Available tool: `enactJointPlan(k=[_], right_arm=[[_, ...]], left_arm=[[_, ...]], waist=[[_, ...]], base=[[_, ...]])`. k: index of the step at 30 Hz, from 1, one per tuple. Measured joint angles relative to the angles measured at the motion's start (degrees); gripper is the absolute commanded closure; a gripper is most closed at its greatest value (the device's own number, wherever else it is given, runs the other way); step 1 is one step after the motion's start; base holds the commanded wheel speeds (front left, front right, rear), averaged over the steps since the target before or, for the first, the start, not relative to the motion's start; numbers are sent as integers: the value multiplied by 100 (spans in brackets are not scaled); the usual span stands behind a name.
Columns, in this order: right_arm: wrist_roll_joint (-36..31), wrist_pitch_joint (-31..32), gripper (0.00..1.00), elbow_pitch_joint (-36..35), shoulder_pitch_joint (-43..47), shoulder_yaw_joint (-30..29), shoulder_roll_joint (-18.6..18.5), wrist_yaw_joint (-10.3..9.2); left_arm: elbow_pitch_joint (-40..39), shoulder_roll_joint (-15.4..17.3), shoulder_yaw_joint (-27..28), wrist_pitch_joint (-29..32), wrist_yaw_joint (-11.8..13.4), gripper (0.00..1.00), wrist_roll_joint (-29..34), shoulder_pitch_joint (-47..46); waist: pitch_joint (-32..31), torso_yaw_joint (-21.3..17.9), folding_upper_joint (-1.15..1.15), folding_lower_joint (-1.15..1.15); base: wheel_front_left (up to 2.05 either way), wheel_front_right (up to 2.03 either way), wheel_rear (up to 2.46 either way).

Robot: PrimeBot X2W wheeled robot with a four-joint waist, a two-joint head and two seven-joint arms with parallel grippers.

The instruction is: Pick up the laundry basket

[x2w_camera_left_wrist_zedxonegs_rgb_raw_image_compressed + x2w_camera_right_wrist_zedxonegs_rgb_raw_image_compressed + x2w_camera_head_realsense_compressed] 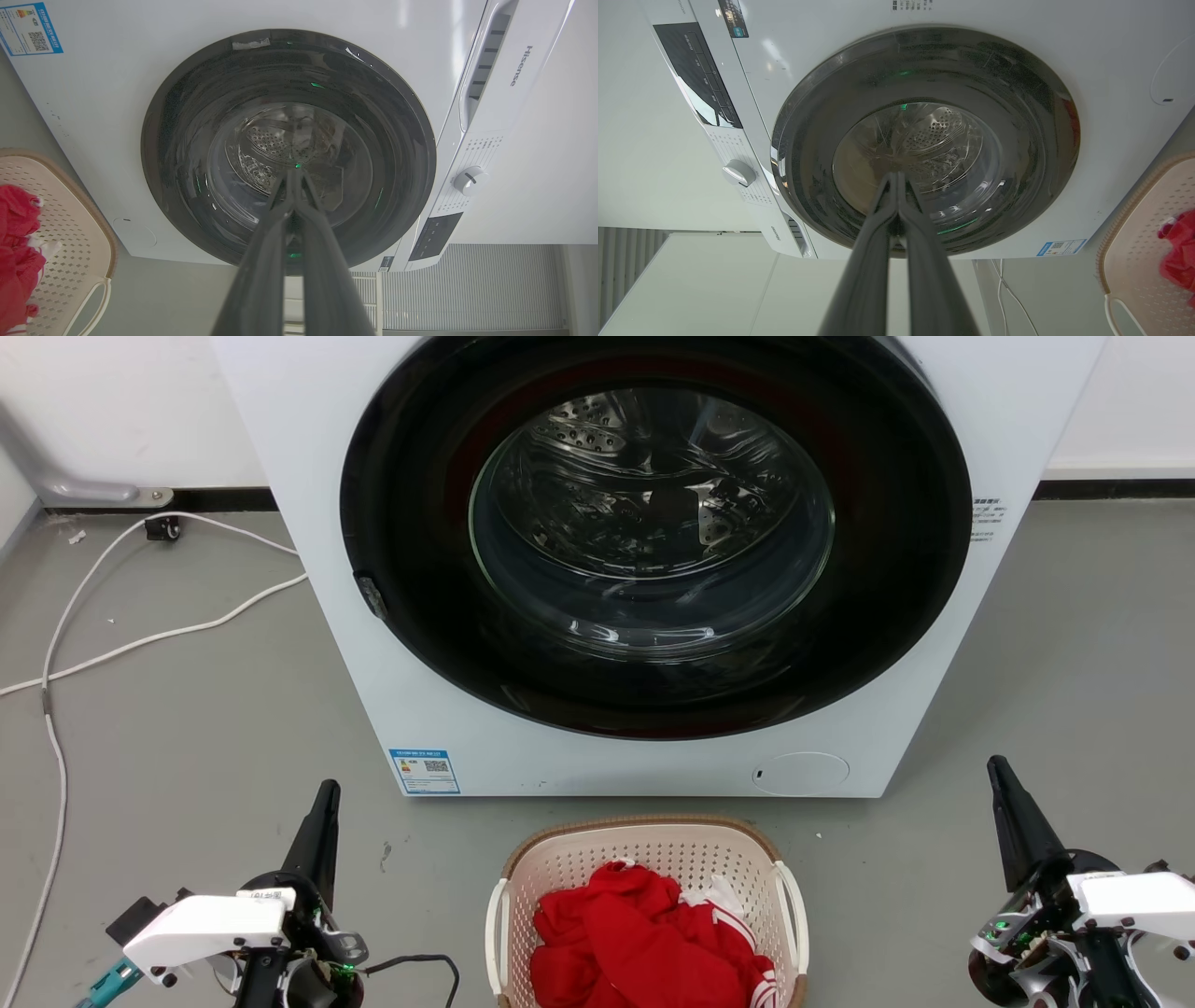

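- The task is at its start; the laundry basket [653,855] sits on the floor [187,728], untouched by either tool, so the approach, the grasp and the lift are all left to do.
- In the head view the basket lies at 6 o'clock, just in front of the washing machine [597,765], with a narrow strip of floor between them; a heap of red clothing [644,943] fills its near half.
- Its white side handles stand free at its 9 o'clock [492,933] and 3 o'clock [795,915] sides; in my judgement these are the likely places to take hold, one per arm.
- The left tool [328,791] hovers at 7 o'clock, well apart from the basket; its wrist view shows the two dark fingers pressed together at the tip, holding nothing.
- The right tool [995,767] hovers at 4 o'clock, likewise well apart; its fingers meet at the tip too, with nothing between them.
- Both tools would need to spread before they could close round a handle or the brown rim.
- The floor is plain grey; a white cable [140,639] trails across it at 9 o'clock.
- The machine is white with a round dark door [653,523] that looks closed, the steel drum showing through the glass; a blue label [425,771] sits at its lower corner, and the left wrist view shows a control dial [468,180].
- A pale wall with a dark skirting strip runs behind.
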Motion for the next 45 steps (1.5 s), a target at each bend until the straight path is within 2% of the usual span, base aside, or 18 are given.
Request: enactJointPlan(k=[14,15,23,29,45], right_arm=[[0,0,100,0,0,-1,1,0],[1,0,0,14,9,0,1,0],[-16,-129,0,120,230,102,12,0],[-312,-305,0,23,245,196,16,0],[-2599,-687,0,-297,364,231,19,0]], left_arm=[[0,-1,2,1,0,100,0,0],[16,-2,-1,-1,0,0,-1,7],[158,-20,-163,-130,5,0,26,191],[31,-23,-282,-300,5,0,245,190],[-285,-22,-553,-687,62,0,2224,188]], waist=[[0,0,0,0],[0,0,0,0],[2,0,0,0],[4,3,0,0],[-2,19,0,0]], base=[[0,0,0],[0,0,0],[0,0,0],[0,0,0],[0,0,0]])
